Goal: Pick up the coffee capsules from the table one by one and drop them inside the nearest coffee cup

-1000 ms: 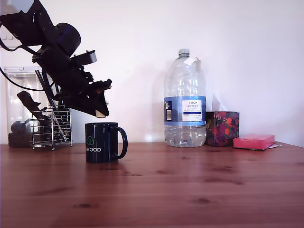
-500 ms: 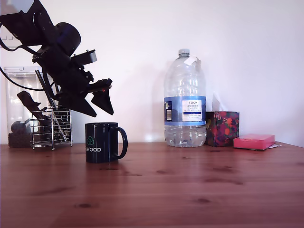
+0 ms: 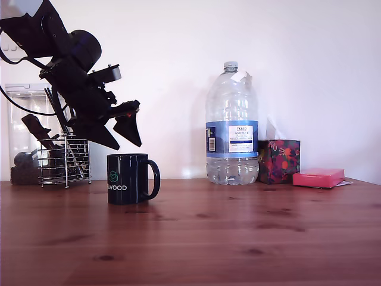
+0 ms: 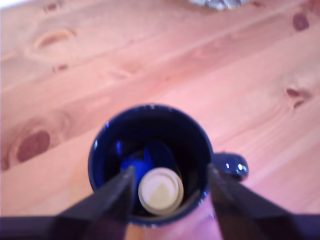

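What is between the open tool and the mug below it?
Nothing: the exterior view shows only bare wall between the tool and the mug. Both capsules already lie inside.

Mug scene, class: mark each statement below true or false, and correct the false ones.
1. Both capsules lie inside the mug. True: the blue capsule and the cream capsule are in it.
2. The hand is shut on a capsule. False: it is open and empty.
3. The hand hovers above the mug. True.
4. The mug lies on its side. False: it stands upright on the table.
5. The water bottle stands on the exterior view's left of the mug. False: it is on the right.
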`<state>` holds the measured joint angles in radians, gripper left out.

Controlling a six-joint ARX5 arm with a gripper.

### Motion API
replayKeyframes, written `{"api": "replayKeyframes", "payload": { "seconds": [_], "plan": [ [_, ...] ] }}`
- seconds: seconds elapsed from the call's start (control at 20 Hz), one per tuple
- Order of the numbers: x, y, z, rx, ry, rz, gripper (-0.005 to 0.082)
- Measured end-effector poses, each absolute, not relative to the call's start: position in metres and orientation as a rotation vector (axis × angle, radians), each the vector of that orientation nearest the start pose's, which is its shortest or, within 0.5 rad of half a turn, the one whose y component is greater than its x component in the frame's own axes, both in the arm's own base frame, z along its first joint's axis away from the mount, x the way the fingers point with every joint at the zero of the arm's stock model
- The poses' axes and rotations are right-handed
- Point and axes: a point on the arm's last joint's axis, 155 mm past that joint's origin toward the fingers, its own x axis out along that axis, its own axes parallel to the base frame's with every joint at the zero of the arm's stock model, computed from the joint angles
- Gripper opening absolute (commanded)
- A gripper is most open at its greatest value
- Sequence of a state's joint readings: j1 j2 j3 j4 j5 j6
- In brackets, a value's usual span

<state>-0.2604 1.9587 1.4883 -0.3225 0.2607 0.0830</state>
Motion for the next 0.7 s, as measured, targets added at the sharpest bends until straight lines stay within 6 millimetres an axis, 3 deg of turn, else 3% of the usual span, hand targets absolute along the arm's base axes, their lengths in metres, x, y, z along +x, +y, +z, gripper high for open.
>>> {"api": "replayKeyframes", "payload": {
  "seconds": [0.1, 0.35, 0.45, 0.55, 0.7],
  "plan": [
    [0.497, -0.182, 0.125, 0.076, 0.801, -0.526, -0.0019],
    [0.482, -0.178, 0.186, 0.078, 0.707, -0.528, -0.0019],
    [0.48, -0.177, 0.201, 0.078, 0.677, -0.529, -0.0019],
    [0.474, -0.177, 0.203, 0.079, 0.666, -0.531, -0.0019],
    [0.45, -0.173, 0.188, 0.081, 0.681, -0.536, -0.0019]
  ]
}}
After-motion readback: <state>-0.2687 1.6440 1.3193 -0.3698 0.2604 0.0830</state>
